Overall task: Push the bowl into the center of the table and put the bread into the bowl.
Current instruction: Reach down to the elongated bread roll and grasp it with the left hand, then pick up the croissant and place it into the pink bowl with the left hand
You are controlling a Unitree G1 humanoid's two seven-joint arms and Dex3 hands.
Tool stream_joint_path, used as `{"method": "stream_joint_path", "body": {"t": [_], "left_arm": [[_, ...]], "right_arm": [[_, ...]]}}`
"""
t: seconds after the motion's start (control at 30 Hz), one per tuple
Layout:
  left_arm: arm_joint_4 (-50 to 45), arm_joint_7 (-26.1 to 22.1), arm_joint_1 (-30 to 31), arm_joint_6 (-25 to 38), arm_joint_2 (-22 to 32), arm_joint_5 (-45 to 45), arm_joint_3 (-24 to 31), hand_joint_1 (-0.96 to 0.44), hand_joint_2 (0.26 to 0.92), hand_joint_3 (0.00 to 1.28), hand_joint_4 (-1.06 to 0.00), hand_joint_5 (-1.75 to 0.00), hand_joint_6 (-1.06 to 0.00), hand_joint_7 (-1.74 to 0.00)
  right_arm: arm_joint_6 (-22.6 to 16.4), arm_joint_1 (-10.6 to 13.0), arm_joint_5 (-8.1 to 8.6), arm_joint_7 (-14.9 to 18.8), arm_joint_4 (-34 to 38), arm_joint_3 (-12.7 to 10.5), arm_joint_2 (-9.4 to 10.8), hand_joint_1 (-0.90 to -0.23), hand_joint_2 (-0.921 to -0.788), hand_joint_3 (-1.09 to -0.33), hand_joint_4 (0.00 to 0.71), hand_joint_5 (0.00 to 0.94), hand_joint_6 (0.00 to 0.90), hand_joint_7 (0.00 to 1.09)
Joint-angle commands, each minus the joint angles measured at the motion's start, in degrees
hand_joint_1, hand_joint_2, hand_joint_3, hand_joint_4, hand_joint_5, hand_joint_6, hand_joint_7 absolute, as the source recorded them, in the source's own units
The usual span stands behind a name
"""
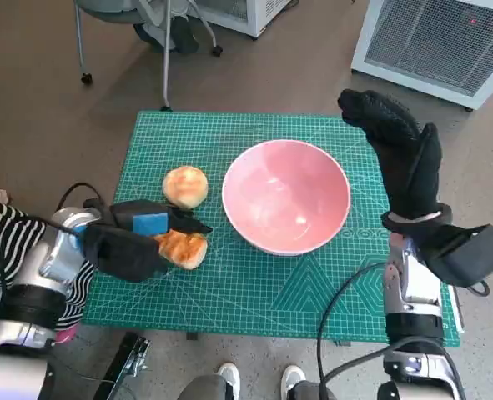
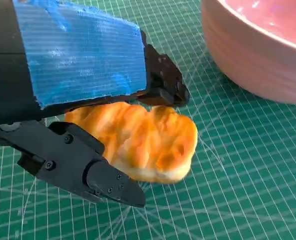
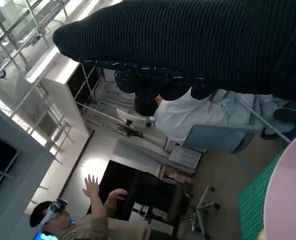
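Broadly, the green cutting mat (image 1: 254, 292) covers the table, and the pink bowl (image 1: 286, 195) sits on it at about the middle, a little toward the robot's right; judged from that, the pushing step looks done. The bowl's mouth is wide and faces straight up, with bare mat around it on every side.

The right hand (image 1: 396, 142) is raised beside the bowl's right rim, over the mat's right edge, fingers extended upward and holding nothing. It does not touch the bowl.

The left hand (image 1: 133, 237) is low on the mat, left of the bowl and about midway between the front and back edges. Its fingers (image 2: 107, 182) are open around the flat golden bread (image 2: 142, 137), one on each side, as the left wrist view shows; the piece still lies on the mat. The bread's long axis runs roughly toward the bowl, which lies just to the hand's right and slightly farther from the robot. A grip and then a short carry in that direction, rising over the near rim (image 2: 248, 65), should be what the next move needs.

A round bun (image 1: 185, 186) lies just beyond the left hand, between it and the bowl's left side, so the path ought to pass in front of it.
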Motion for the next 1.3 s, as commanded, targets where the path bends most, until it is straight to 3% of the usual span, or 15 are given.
{"method": "stream_joint_path", "body": {"t": [0.03,0.1,0.17,0.3,0.33,0.43,0.73,1.3], "left_arm": [[0.1,0.7,0.3,1.0,-0.1,1.1,-0.8,-0.02,0.824,0.02,-0.6,-0.13,-0.64,-0.14],[-0.2,0.8,0.5,1.3,-0.1,0.9,-0.7,-0.01,0.841,0.01,-0.65,-0.2,-0.66,-0.2],[-0.6,0.8,0.6,1.6,0.0,0.7,-0.6,0.01,0.862,0.01,-0.64,-0.37,-0.61,-0.4],[-1.3,0.8,0.6,1.5,0.4,0.5,-0.4,0.03,0.883,0.0,-0.64,-0.57,-0.57,-0.61],[-1.4,1.0,0.6,1.4,0.5,0.5,-0.4,0.02,0.897,0.06,-0.63,-0.82,-0.53,-0.86],[-1.8,1.6,0.6,0.6,0.8,0.3,0.0,0.01,0.913,0.12,-0.64,-1.12,-0.5,-1.12],[-3.9,1.6,0.2,-0.3,1.7,-2.0,2.1,0.0,0.92,0.1,-0.69,-1.28,-0.56,-1.1],[-18.4,-1.6,-2.7,5.6,2.3,-11.2,9.1,0.0,0.92,0.1,-0.69,-1.25,-0.57,-1.14]], "right_arm": [[0.3,1.4,-0.22,0.1,0.5,0.1,0.1,-0.71,-0.921,-0.698,0.172,0.003,0.075,0.41],[0.2,1.3,-0.15,0.2,0.7,0.1,0.1,-0.71,-0.921,-0.698,0.172,0.003,0.073,0.41],[0.1,1.3,-0.08,0.3,0.8,0.1,0.1,-0.71,-0.921,-0.698,0.172,0.002,0.07,0.41],[0.2,1.1,0.06,0.4,1.0,0.1,0.1,-0.711,-0.921,-0.698,0.171,0.001,0.068,0.41],[0.1,1.1,0.07,0.4,1.0,0.1,0.1,-0.711,-0.921,-0.698,0.17,0.001,0.068,0.41],[0.1,1.1,0.08,0.4,1.1,0.1,0.2,-0.711,-0.921,-0.698,0.17,0.001,0.066,0.41],[0.1,1.2,0.39,0.6,1.3,0.0,0.2,-0.712,-0.921,-0.698,0.169,0.0,0.062,0.42],[0.0,1.0,1.09,1.3,2.0,-0.5,-0.1,-0.715,-0.921,-0.695,0.168,0.001,0.06,0.42]]}}
